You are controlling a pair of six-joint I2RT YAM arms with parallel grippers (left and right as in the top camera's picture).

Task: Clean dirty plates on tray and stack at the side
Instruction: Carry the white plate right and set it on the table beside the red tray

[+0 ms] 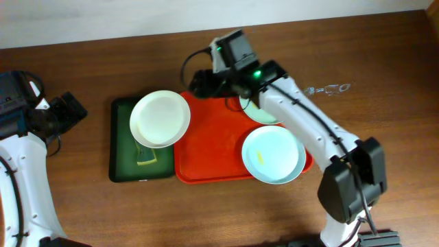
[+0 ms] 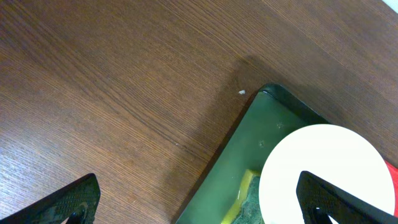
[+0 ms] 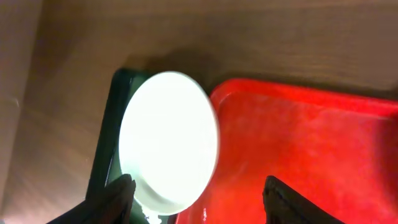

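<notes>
The white plate (image 1: pixel 160 118) lies across the dark green tray and the left rim of the red-orange tray (image 1: pixel 209 161). It also shows in the left wrist view (image 2: pixel 323 155) and the right wrist view (image 3: pixel 168 134). A mint-green plate (image 1: pixel 273 154) with a yellow smear sits on the red tray's right end. A second mint-green plate (image 1: pixel 266 115) is mostly hidden under my right arm. My right gripper (image 1: pixel 201 84) (image 3: pixel 199 202) is open and empty, above the red tray's (image 3: pixel 298 143) far left corner beside the white plate. My left gripper (image 1: pixel 67 108) (image 2: pixel 196 208) is open and empty, left of the green tray.
The dark green tray (image 1: pixel 123 154) (image 2: pixel 273 124) (image 3: pixel 102 168) lies left of the red tray and holds a yellow-and-green sponge (image 1: pixel 146 160) (image 2: pixel 249 196), partly under the white plate. A small clear object (image 1: pixel 329 89) lies on the wooden table at the back right.
</notes>
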